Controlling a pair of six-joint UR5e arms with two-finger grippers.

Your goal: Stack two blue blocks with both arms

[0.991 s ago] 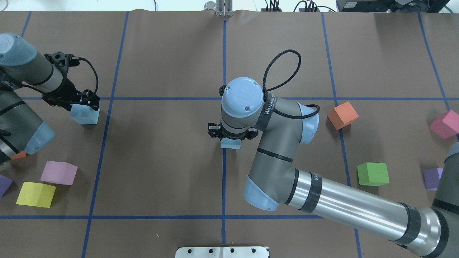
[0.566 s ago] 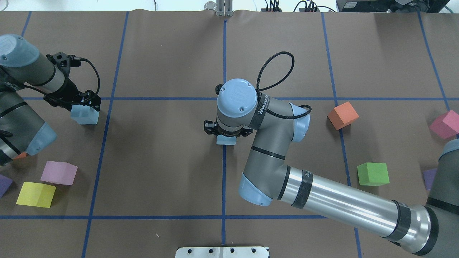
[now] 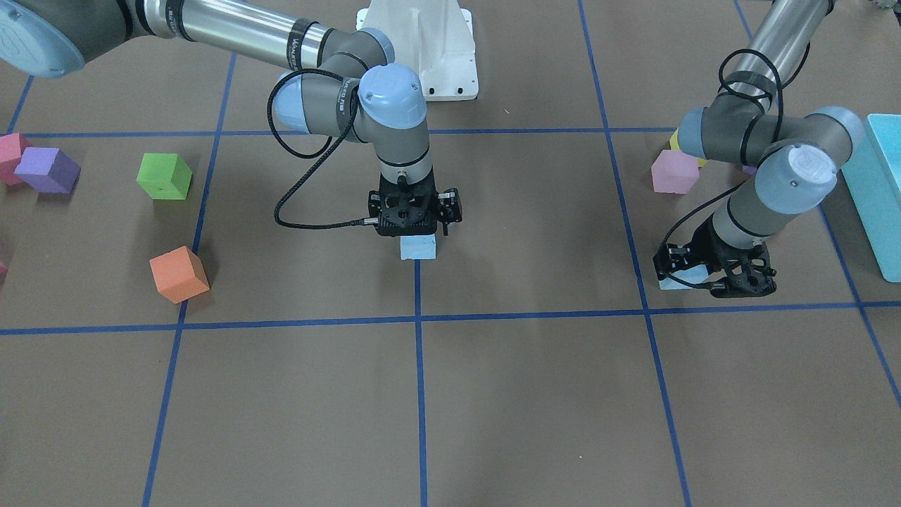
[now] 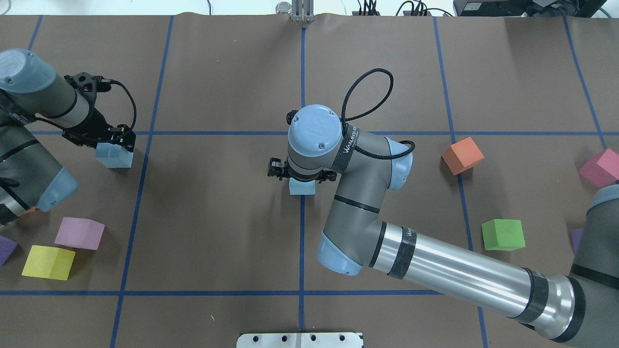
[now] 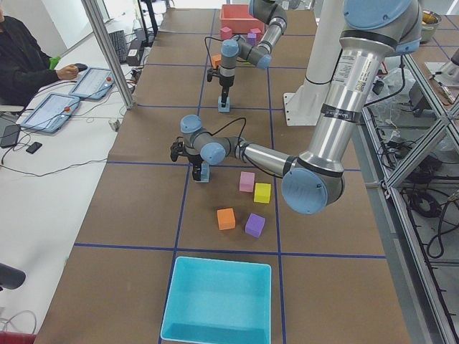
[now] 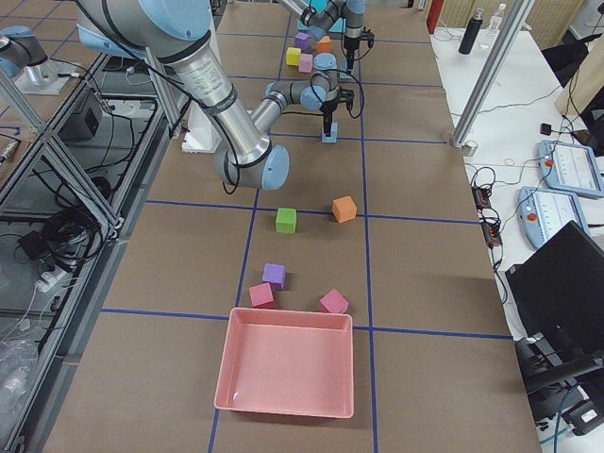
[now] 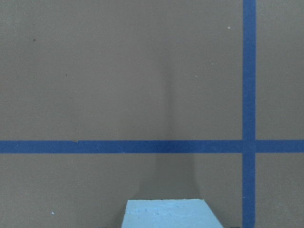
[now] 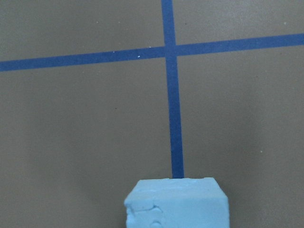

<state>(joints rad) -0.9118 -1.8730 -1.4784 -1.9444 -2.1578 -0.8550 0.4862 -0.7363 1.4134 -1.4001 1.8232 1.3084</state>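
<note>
One blue block (image 4: 302, 187) is in my right gripper (image 4: 302, 176), which is opening around it at the table's centre, on the blue centre line. It also shows in the front view (image 3: 418, 248) under the right gripper (image 3: 415, 229), and in the right wrist view (image 8: 176, 203). The second blue block (image 4: 114, 155) rests on the table at the left. My left gripper (image 4: 112, 142) is low over it, jaws apart around its top. This block shows in the front view (image 3: 679, 280) and the left wrist view (image 7: 168, 214). The fingers are mostly hidden.
An orange cube (image 4: 462, 155), a green cube (image 4: 503, 234) and a magenta cube (image 4: 599, 166) lie to the right. A pink cube (image 4: 80, 233) and a yellow cube (image 4: 48, 262) lie at the left. The turquoise bin (image 3: 883, 190) stands beyond my left arm.
My right arm has moved slightly left with its blue block, still on the centre line. My left gripper has shifted slightly over its block, which has stayed in place.
</note>
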